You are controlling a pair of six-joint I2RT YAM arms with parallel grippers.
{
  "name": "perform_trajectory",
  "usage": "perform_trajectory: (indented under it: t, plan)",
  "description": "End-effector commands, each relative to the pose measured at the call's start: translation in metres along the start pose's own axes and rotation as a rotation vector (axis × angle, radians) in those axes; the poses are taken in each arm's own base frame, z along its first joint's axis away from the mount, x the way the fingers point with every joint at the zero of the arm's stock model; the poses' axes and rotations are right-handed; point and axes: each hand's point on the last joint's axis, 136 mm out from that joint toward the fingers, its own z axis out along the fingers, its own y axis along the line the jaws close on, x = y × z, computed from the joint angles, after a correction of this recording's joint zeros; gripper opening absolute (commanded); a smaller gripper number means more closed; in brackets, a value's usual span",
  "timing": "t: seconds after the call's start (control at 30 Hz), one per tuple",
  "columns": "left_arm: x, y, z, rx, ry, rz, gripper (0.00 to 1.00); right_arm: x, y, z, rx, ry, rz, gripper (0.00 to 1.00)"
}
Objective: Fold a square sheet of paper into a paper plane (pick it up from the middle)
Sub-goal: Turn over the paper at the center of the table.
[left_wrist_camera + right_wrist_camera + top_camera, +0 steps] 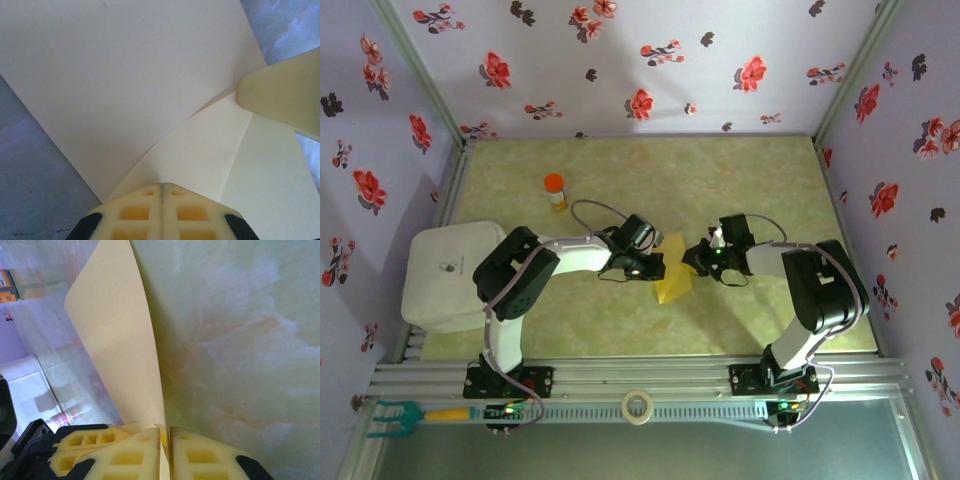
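Fingers [200, 455] of right gripper [166, 432] and left gripper [162, 186] closed on square sheet of paper [675, 272], held upright over table [750, 170] centre. Pickup done, one crease visible; most folds apparently remain.

No word or number that I can read anywhere. The small dark mark [448, 266] on the white case [435, 295] to my left is too tiny to make out, and the orange-capped bottle [555, 193] wears a label that is only a blur.
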Motion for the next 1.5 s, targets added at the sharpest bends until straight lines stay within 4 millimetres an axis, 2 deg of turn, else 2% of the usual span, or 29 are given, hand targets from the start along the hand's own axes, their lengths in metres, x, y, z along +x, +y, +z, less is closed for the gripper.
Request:
perform_trajectory:
  t: [0.0,0.17,0.37,0.53,0.67,0.9,1.17,1.3,1.47]
  plan:
    - [0.009,0.005,-0.005,-0.029,0.01,-0.002,0.0,-0.001,0.0,0.001,-0.012,0.005,-0.014,0.11]
    - [0.005,-0.001,-0.01,-0.012,-0.01,0.002,0.0,-0.002,0.002,-0.001,-0.013,0.0,-0.023,0.06]
    - [-0.001,-0.007,-0.019,0.01,-0.068,0.009,0.06,-0.001,0.004,-0.006,-0.011,-0.011,-0.037,0.04]
    - [-0.011,-0.015,-0.039,0.014,-0.152,0.04,0.17,0.0,0.007,-0.015,0.008,-0.033,-0.064,0.03]
    - [-0.02,-0.018,-0.06,0.003,-0.235,0.064,0.21,0.002,0.011,-0.025,0.041,-0.06,-0.103,0.03]
    - [-0.024,-0.013,-0.085,-0.037,-0.337,0.063,0.22,0.006,0.019,-0.04,0.099,-0.117,-0.167,0.02]
    - [-0.02,-0.009,-0.103,-0.02,-0.407,0.042,0.22,0.0,0.022,-0.062,0.2,-0.227,-0.117,0.02]
    - [-0.016,-0.008,-0.108,-0.019,-0.412,0.047,0.22,-0.001,0.04,-0.075,0.18,-0.284,-0.108,0.01]
    - [-0.017,-0.005,-0.118,-0.039,-0.432,0.05,0.22,0.0,0.063,-0.092,0.183,-0.338,-0.186,0.01]
